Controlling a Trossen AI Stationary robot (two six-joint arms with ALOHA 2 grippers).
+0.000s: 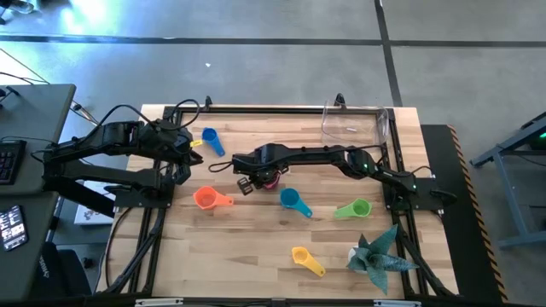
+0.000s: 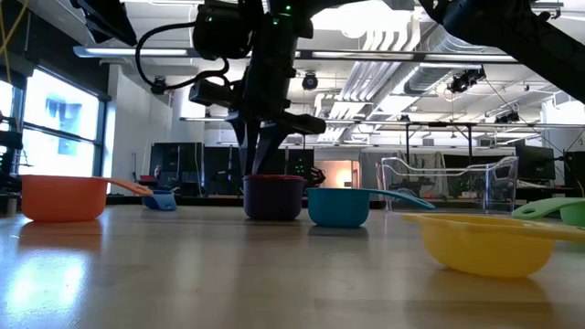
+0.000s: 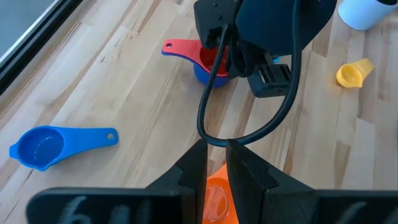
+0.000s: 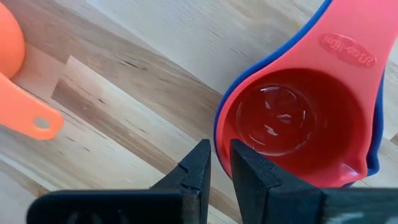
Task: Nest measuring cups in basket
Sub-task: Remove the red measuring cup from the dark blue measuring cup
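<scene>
red cup was sitting nested inside a darker cup, the pair at mid-table, right under the right gripper. that gripper was at the stack's 9 o'clock edge from above, jaws narrow and, by the look of it, pinched across the rim there. the red handle ran off past the bowl on the side away from the jaws, so the long axis lay roughly in line with the gripper. from above the arm hid where on the clock the handle pointed.

the basket stood at about 2 o'clock from the stack, at the table's far edge, well apart. that's the line a carry would follow, and the right arm was clearly the nearer one.

left gripper hung out at 9 o'clock, jaws nearly together and empty, well above the orange cup.
</scene>
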